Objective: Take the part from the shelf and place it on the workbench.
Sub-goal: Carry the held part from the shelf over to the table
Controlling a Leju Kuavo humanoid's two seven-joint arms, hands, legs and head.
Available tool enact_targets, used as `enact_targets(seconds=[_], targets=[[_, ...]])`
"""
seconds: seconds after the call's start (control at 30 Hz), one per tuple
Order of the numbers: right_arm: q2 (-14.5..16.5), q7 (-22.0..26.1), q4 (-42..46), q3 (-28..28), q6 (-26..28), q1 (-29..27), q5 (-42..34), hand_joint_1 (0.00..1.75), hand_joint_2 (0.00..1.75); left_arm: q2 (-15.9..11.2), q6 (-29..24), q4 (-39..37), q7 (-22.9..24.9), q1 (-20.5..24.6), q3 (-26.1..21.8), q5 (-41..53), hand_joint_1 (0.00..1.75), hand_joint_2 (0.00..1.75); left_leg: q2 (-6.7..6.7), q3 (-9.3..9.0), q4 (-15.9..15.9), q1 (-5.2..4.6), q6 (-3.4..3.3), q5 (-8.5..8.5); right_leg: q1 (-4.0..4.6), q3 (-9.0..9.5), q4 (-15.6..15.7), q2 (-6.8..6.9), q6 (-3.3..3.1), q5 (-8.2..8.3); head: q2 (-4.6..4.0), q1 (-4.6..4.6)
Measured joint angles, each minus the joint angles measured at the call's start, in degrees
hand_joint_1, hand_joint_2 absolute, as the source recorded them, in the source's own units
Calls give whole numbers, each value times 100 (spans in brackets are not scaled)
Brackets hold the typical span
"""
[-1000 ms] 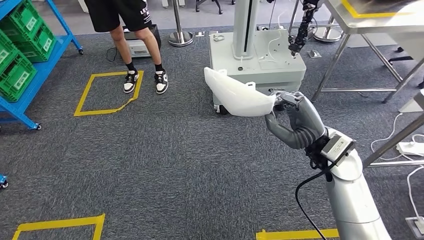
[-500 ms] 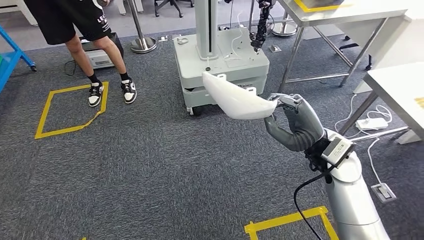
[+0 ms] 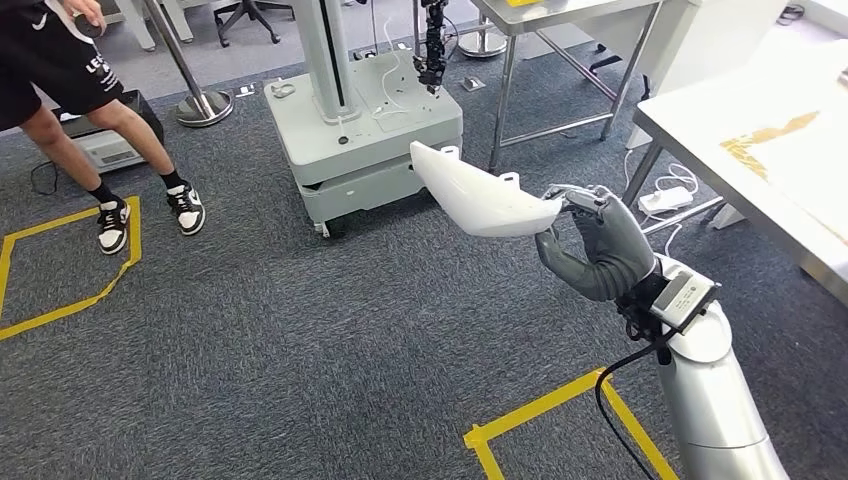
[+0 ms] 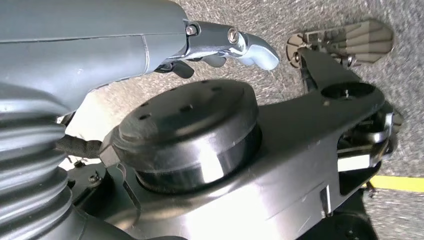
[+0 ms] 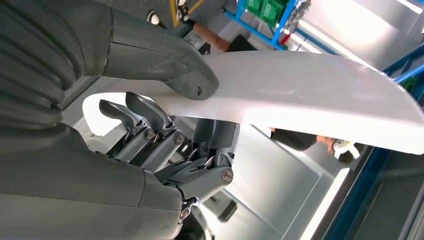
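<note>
A: What's on the left?
B: A person (image 3: 75, 95) stands on grey carpet (image 3: 250, 330).
A: And the part?
B: The white part (image 3: 480, 200) is held in the air by the right hand (image 3: 590, 245), near the workbench (image 3: 760, 150).
A: Left hand?
B: Left hand (image 4: 220, 45): open and empty.

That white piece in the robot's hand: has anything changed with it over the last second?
The whole view has swung: the camera turned, bringing a white workbench in at the right while the blue shelf left the picture. The right hand still holds the white part by its end, in the same pose.
</note>
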State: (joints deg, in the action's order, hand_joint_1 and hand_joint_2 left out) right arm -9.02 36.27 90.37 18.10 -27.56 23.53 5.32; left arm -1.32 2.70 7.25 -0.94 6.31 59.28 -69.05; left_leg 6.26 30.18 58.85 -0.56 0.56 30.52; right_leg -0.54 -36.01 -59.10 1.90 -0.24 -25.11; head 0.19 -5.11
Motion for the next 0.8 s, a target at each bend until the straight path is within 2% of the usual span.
enact_targets(seconds=[0.07, 0.1, 0.13, 0.17, 0.2, 0.23, 0.27, 0.3, 0.33, 0.4, 0.43, 0.47, 0.5, 0.53, 0.57, 0.6, 0.63, 0.67, 0.7, 0.73, 0.77, 0.8], targets=[[-5, -1, 5, 1, -1, 13, -1, 175, 175, 0, -1, 1, -4, 7, 2, 4, 0, 175, -283, 146, 336, 29, 57, 222, -31, 9, 32, -111, -59, 23, 0, -3], [-5, -2, 7, 1, -2, 18, -2, 175, 175, 0, -1, 1, -4, 7, 4, 10, 0, 175, -456, 304, 675, 41, 75, 390, -34, 8, 35, -165, -74, 25, 0, -5], [-5, -4, 7, 2, -3, 20, -1, 175, 175, 1, -1, 1, -2, 3, 10, 19, 0, 175, -554, 494, 1066, 46, 85, 551, -35, 5, 34, -225, -85, 26, -1, -7], [-5, -6, 6, 2, -5, 18, -1, 175, 175, 1, 0, 1, 1, -3, 19, 29, 0, 175, -591, 660, 1384, 48, 89, 642, -32, 3, 30, -294, -89, 25, 0, -7], [-5, -8, 5, 2, -8, 16, -1, 175, 175, 1, 0, 0, 10, -12, 28, 39, 0, 175, -607, 765, 1557, 49, 88, 640, -29, 4, 25, -369, -90, 24, 0, -7], [-5, -10, 5, 2, -9, 15, -1, 175, 175, 0, 0, -1, 19, -22, 38, 48, 0, 175, -619, 769, 1505, 52, 80, 518, -29, 5, 18, -449, -89, 24, -1, -7], [-5, -11, 5, 2, -10, 16, -1, 175, 175, -2, 0, -1, 27, -30, 46, 54, 0, 175, -651, 683, 1256, 58, 67, 311, -31, 7, 8, -529, -87, 23, 0, -7], [-5, -12, 5, 2, -11, 19, -3, 175, 175, -5, 0, -1, 34, -34, 53, 59, 0, 175, -741, 545, 886, 70, 53, 86, -36, 6, -2, -605, -80, 22, -1, -6], [-5, -11, 5, 2, -11, 26, -6, 175, 175, -9, 0, -2, 42, -36, 63, 63, 0, 175, -891, 410, 536, 85, 39, -79, -35, -5, -14, -678, -61, 24, -1, -5], [-7, -14, 1, 2, -11, 39, -13, 175, 175, -19, 1, -3, 66, -32, 82, 71, 0, 175, -1113, 240, 130, 96, 17, -180, -53, -56, -23, -815, 11, 53, -1, -3], [-7, -16, -1, 2, -12, 40, -16, 175, 175, -21, 1, -3, 85, -27, 90, 73, 0, 175, -1129, 215, 93, 85, 0, -163, -66, -83, -11, -886, 62, 82, -1, -3], [-9, -18, -3, 2, -12, 35, -17, 175, 175, -23, 1, -3, 104, -23, 93, 74, 0, 175, -1065, 194, 63, 81, -31, -173, -83, -104, 7, -949, 109, 112, -1, -2], [-14, -18, -4, 2, -13, 29, -19, 175, 175, -23, 1, -3, 125, -23, 95, 74, 0, 175, -990, 185, 35, 79, -70, -197, -86, -123, 5, -902, 139, 118, -1, 1], [-21, -18, -6, 2, -13, 28, -19, 175, 175, -25, 1, -3, 140, -25, 96, 74, 0, 175, -914, 173, 5, 79, -113, -221, -73, -165, -50, -764, 160, 80, -1, 1], [-27, -18, -9, 3, -13, 33, -20, 175, 175, -28, 1, -4, 150, -32, 96, 74, 0, 175, -834, 165, -25, 80, -152, -243, -56, -251, -216, -578, 171, -26, -2, 4], [-32, -18, -13, 3, -14, 39, -20, 175, 175, -33, 1, -5, 154, -37, 96, 74, 0, 175, -756, 165, -37, 67, -179, -252, -42, -380, -492, -378, 176, -185, -1, 6], [-34, -19, -22, 4, -14, 44, -20, 175, 175, -39, 1, -8, 153, -44, 96, 73, 0, 175, -677, 173, -35, 52, -197, -253, -34, -553, -868, -268, 187, -372, -1, 7], [-33, -19, -36, 5, -14, 45, -21, 175, 175, -44, 0, -10, 153, -50, 96, 72, 0, 175, -591, 183, -25, 39, -208, -250, -36, -716, -1241, -234, 197, -525, -1, 8], [-33, -19, -50, 6, -14, 43, -21, 175, 175, -47, -1, -12, 153, -55, 96, 71, 0, 175, -505, 192, -15, 30, -215, -245, -38, -814, -1484, -227, 202, -592, -1, 7], [-33, -19, -66, 7, -14, 43, -22, 175, 175, -47, -1, -13, 153, -57, 96, 69, 0, 175, -419, 200, -4, 25, -217, -241, -38, -816, -1541, -220, 204, -570, -1, 8], [-33, -19, -77, 7, -14, 45, -26, 175, 175, -43, -1, -12, 152, -56, 96, 65, 0, 175, -338, 205, 7, 23, -216, -232, -37, -677, -1329, -189, 201, -447, -1, 8], [-33, -18, -84, 7, -14, 49, -32, 175, 175, -40, -1, -11, 150, -52, 96, 61, 0, 175, -265, 204, 22, 21, -208, -221, -33, -443, -951, -99, 195, -289, -1, 7]])
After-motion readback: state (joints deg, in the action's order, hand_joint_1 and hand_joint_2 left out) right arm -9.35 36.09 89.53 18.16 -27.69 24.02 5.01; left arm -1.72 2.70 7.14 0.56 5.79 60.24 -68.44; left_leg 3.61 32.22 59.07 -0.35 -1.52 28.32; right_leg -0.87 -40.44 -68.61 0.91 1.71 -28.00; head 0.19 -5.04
